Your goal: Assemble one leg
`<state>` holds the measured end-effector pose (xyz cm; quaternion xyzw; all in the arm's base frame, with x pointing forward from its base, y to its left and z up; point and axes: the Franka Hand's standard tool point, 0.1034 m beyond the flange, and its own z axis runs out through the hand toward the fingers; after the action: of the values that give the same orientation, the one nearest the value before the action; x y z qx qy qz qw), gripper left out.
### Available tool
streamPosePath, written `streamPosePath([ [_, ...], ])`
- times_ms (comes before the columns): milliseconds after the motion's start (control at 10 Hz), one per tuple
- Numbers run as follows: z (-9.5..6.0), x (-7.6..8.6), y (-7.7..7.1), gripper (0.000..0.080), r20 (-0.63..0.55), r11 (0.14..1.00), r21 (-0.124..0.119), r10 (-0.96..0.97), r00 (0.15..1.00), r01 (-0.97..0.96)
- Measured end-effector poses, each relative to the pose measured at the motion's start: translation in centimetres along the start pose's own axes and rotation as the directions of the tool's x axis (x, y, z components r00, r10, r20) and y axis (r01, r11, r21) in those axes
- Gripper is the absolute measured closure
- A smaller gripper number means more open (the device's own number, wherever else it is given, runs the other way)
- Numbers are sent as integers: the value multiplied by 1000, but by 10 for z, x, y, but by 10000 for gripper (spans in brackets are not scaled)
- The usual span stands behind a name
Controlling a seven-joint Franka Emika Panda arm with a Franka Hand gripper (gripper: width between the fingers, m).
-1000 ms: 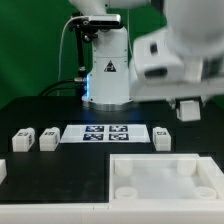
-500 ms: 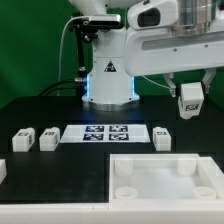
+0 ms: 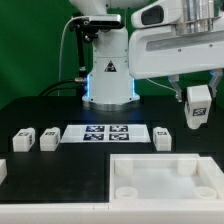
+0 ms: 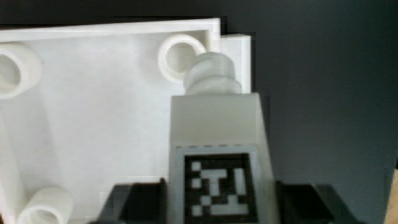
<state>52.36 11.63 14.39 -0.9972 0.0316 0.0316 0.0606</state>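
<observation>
- While my claw [image 3: 197, 96] is clamped on the leg [image 3: 197, 106], I read the step in hand as carrying it over to the tray-shaped part [image 3: 160, 160] and seating it in a corner hole [image 4: 183, 50].
- To do that well, I would hold the leg upright and bring its narrow tip squarely over the hole before going down. In the wrist view the tip looks close beside the hole rather than centred on it.
- I would lower slowly and not let go until the tip is seated. A tilted entry could jam it or nudge the tray.
- The leg is a small white block, taller than wide, with a black-and-white square tag on one face. A rounded, ribbed stub sticks out of its far end, toward the tray.
- It hangs in the air on the exterior view's right, above the desk [image 3: 60, 175] and well clear of the tray.
- Further out, three other legs [image 3: 48, 138] stand on the desk beside the marker board [image 3: 105, 133], two on one side and one on the other.
</observation>
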Motion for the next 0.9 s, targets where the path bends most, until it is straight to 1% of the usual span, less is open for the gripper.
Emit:
streamPosePath([
  [500, 0, 0, 0, 508, 0, 1000, 0, 0, 1000, 0],
  [600, 0, 13, -4, 508, -81, 1000, 10, -5, 997, 6],
  [700, -1, 21, -5, 508, -143, 999, 11, -46, 989, 48],
  [800, -11, 33, 2, 508, -174, 997, 4, -75, 982, 77],
  [900, -22, 53, 5, 508, -268, 997, 5, -76, 961, 80],
])
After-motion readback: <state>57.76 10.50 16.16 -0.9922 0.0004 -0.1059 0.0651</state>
